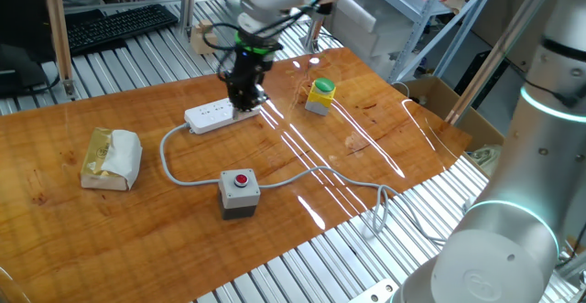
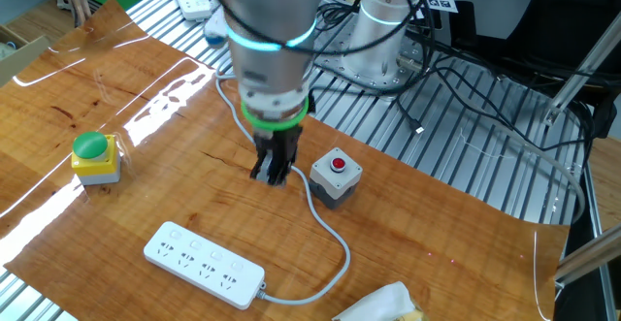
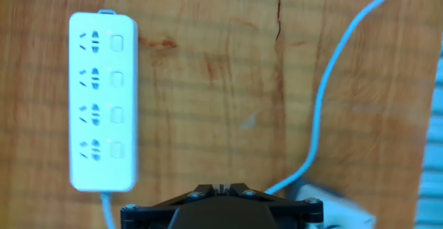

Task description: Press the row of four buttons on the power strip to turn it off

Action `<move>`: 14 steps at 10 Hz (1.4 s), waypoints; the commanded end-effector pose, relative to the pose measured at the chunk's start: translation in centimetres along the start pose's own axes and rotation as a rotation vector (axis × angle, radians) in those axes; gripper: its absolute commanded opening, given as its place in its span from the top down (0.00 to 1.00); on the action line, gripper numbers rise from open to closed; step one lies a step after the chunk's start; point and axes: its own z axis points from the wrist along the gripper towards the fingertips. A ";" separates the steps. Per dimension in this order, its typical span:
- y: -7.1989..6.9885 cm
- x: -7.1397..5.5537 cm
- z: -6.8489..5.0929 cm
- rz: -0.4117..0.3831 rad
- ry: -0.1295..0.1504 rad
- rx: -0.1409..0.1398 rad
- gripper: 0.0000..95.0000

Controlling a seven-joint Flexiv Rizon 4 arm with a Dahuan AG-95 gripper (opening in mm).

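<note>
The white power strip [image 3: 102,101] lies flat on the wooden table, at the left of the hand view. Its four buttons [image 3: 117,77] run in a row along its right side, one beside each socket. My gripper [image 3: 221,187] is shut, its fingertips touching with nothing between them. It hangs above bare wood to the right of the strip, not over the buttons. In the other fixed view the gripper [image 2: 274,173] hovers between the power strip [image 2: 204,263] and the grey box. In one fixed view the gripper [image 1: 245,99] hides the far end of the power strip [image 1: 209,114].
A grey box with a red round button [image 2: 336,176] stands close beside the gripper. The strip's cable [image 3: 318,104] curves across the table past it. A yellow block with a green cap [image 1: 320,95] and a crumpled yellow-white bag [image 1: 112,156] sit further off.
</note>
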 end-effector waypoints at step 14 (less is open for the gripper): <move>6.4 0.6 1.4 0.052 -0.025 0.032 1.00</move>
